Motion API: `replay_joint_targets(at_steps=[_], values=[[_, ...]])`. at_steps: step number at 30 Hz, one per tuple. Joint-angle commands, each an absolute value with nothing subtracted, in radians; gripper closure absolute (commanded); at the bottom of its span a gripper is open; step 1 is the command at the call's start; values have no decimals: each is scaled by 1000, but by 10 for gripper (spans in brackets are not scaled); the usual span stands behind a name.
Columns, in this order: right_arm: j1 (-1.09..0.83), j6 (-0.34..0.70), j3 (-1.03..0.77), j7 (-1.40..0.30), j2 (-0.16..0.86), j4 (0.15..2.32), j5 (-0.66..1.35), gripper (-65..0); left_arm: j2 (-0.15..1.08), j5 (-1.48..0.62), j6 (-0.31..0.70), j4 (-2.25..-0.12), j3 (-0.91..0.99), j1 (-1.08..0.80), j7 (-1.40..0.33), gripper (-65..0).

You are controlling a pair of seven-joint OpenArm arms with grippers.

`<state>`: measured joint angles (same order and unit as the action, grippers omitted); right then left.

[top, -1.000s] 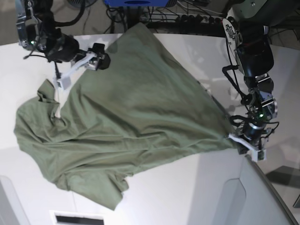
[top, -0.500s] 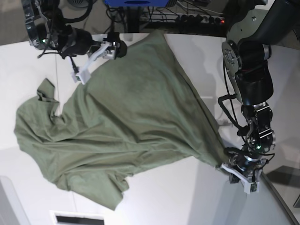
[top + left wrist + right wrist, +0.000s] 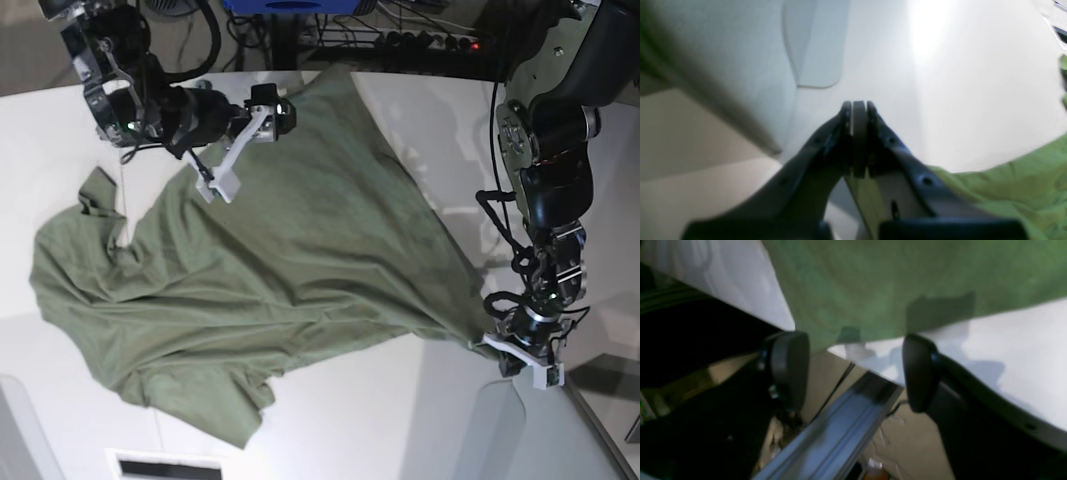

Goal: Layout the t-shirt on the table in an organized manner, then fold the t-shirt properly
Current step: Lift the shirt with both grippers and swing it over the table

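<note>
Since the earlier frame, we note the right gripper (image 3: 268,112) shifted along the t-shirt (image 3: 280,260), jaws apart, empty. Left gripper (image 3: 505,348) clamps its corner; cloth spreads across the table (image 3: 420,110). Overpulling risks dragging it off-edge.

Both wrist views blurred throughout. In the left wrist view, t-shirt (image 3: 1013,173) cut off by the right and bottom edges, with the cloth inside the left claw (image 3: 859,110) hidden by its pressed-together pads — only a strip showing below. In the right wrist view, t-shirt cut by the top edge. In the base view, surface (image 3: 330,400) cropped left and bottom — collar print too small to tell.
</note>
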<state>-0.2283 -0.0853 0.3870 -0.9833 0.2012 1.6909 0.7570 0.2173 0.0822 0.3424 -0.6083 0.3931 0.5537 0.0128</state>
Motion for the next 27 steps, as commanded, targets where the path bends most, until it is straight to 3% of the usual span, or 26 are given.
replay_joint_targets(at_steps=[1,4,8,11,14,17,19,22,27], values=[[-225,-77,397,-983,203,1698,773,-362,229,73,343,-627,394,605,51,0],[-228,-77,404,-981,200,1698,773,-290,231,73,343,-628,395,611,54,0],[-229,-77,404,-981,202,1698,773,-93,237,73,343,-627,395,644,54,-117],[-232,-77,404,-981,203,1698,773,-12,251,73,343,-628,397,659,54,-166],[-232,-77,404,-983,203,1698,773,-11,251,64,343,-639,401,662,50,-189],[-234,-77,403,-983,203,1698,771,-9,237,62,349,-696,395,618,12,-171],[-234,-77,397,-983,205,1698,769,-9,188,62,351,-803,394,552,-62,-132],[-231,-82,395,-974,234,1696,768,-9,99,62,409,-1012,326,406,-170,0],[-234,-84,335,-972,246,1696,768,-9,24,62,452,-1270,114,159,-225,0]])
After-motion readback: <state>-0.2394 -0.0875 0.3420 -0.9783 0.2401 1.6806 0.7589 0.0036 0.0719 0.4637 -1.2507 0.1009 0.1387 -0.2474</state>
